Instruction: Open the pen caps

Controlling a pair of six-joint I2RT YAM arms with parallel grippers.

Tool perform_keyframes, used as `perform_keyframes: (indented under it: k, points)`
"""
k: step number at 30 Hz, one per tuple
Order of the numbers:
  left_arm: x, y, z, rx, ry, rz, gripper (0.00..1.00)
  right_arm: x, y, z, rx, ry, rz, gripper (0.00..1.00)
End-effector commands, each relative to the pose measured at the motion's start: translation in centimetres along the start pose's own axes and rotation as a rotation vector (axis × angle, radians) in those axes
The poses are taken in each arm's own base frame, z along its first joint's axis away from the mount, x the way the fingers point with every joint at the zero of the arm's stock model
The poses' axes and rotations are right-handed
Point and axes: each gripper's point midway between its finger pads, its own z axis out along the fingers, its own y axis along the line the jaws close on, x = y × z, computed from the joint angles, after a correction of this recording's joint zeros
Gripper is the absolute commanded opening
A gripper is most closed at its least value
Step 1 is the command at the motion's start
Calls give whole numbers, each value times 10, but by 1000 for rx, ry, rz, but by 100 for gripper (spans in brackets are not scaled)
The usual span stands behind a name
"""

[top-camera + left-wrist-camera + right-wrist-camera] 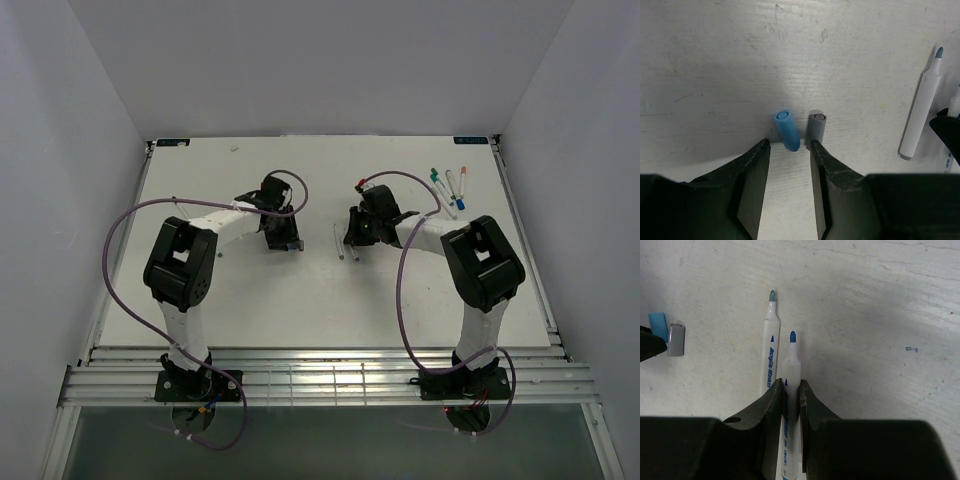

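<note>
Now both my arms reach out over the scuffed white tabletop (300, 290), elbows raised and wrists bent in toward each other near the middle. My left gripper (789, 149) points down at the surface, its two dark matte fingers apart with nothing between them. Just past their tips lies a short sky-blue plastic cap (787, 130), a smooth little cylinder on its side. A short grey plastic cap (816, 127) lies just beside it on the right; I cannot tell whether the two touch. My right gripper (790, 387) is clamped on a white-barrelled marker with a bare blue felt tip (791, 362). The fingers press the round barrel from both sides, and the tip points away from my wrist. A second white marker with a bare teal-blue tip (770, 347) lies flat just to its left, roughly parallel, with blue lettering along the barrel. Well apart, toward the table's back right corner, a small cluster of capped white markers (450, 185) lies together.
</note>
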Motion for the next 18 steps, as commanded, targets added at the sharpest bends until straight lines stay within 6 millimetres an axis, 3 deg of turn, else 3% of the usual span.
perform_keyframes:
  k: [1, 5, 8, 18]
  points:
    - [1, 3, -19, -11, -26, 8, 50, -14, 1, 7, 8, -23, -8, 9]
    - [-1, -8, -33, 54, -58, 10, 51, -19, -2, 12, 32, -26, -11, 18]
    - [0, -12, -45, 94, -84, 5, 54, -24, -6, 15, 56, -35, -14, 19]
    - [0, -39, -89, 268, -138, -2, 58, -20, -15, 19, 95, -28, -11, 35]
